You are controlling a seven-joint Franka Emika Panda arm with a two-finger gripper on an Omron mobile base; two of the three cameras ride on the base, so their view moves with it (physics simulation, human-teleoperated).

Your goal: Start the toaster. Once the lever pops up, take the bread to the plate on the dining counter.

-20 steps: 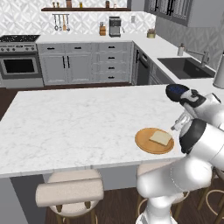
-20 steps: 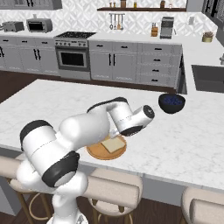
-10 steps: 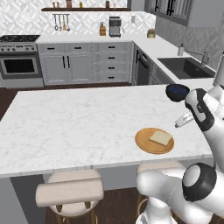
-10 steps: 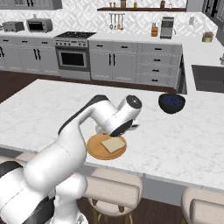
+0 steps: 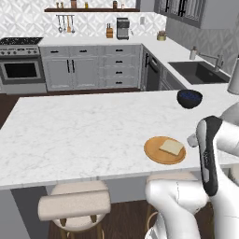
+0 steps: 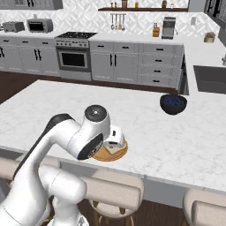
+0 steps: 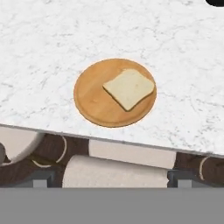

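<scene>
white marble dining counter (image 5: 70,135) bears orange-brown plate (image 7: 94,107) with pale, tan-crusted bread (image 7: 129,89); fingers (image 7: 177,178) spread.

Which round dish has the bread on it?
The flat orange-brown plate near the counter's edge holds the bread. The dark blue bowl sits farther back.

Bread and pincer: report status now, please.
Pincer open, empty. Bread flat on plate, near counter edge. Nothing in the way.
</scene>
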